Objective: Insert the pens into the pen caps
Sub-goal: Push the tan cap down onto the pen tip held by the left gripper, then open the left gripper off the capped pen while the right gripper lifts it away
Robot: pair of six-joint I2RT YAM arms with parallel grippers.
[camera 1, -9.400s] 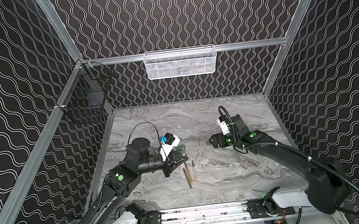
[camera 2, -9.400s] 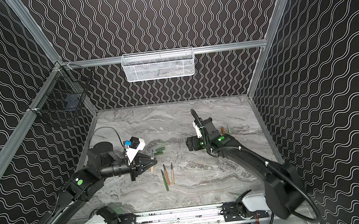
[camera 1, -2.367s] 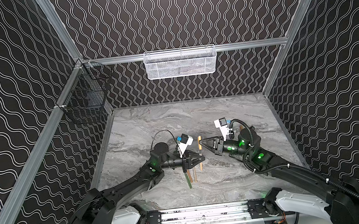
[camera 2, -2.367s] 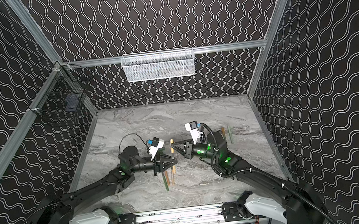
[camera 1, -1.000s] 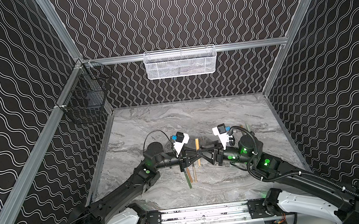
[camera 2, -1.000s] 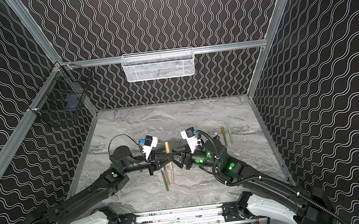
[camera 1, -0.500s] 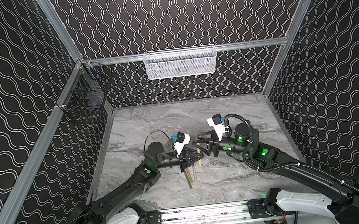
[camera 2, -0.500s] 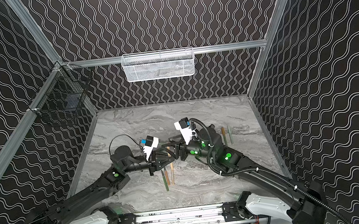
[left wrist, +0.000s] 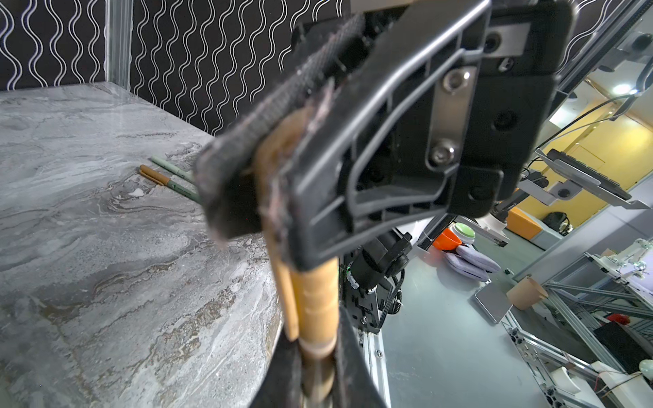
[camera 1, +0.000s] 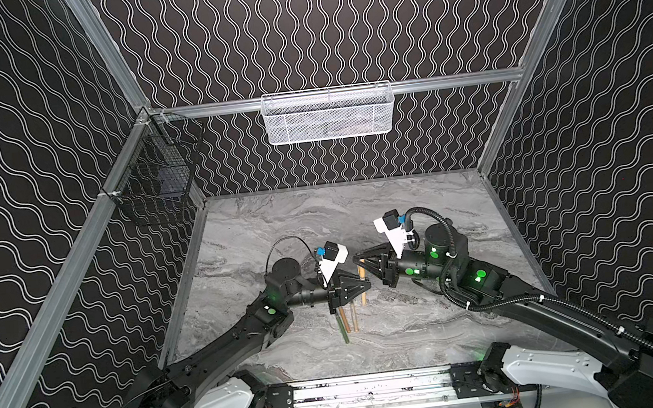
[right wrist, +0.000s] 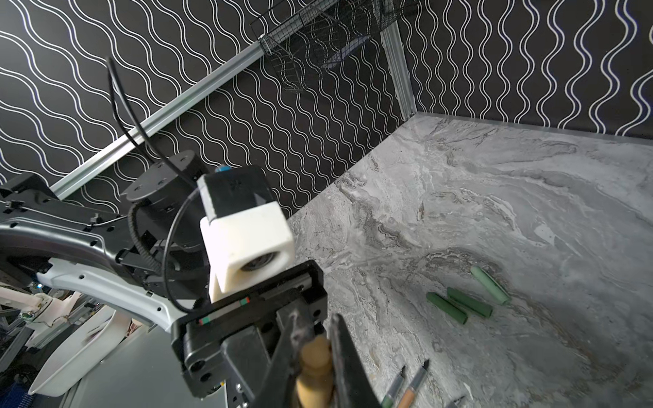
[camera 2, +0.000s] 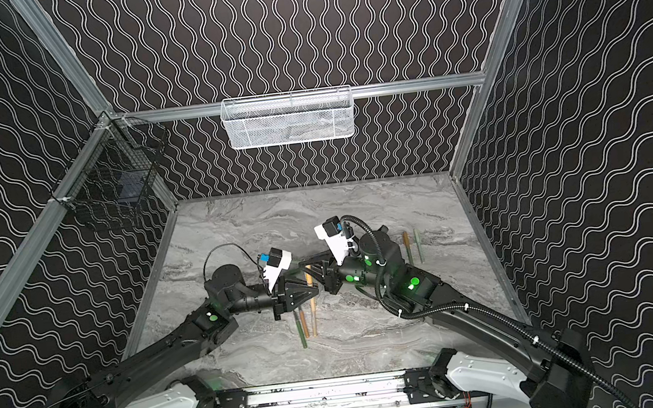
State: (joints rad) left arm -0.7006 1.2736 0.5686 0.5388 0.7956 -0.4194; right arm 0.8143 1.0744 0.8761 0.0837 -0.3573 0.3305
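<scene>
in both top views, seemingly mid-capping: tan pen held upright above the marble table, clamped around mid-barrel by the left gripper, pinched at its upper end by the right gripper, both closed tight on it. from the left wrist, a clipped tan sleeve, likely the cap, squeezed between the right pads and running on into the left fingers. from the right wrist, a rounded tan end nipped between closed jaws; three loose pen caps and bare pens lying on the table beyond. next, probably a straight push along the barrel to seat the cap, or a clean handover, with no bending.
</scene>
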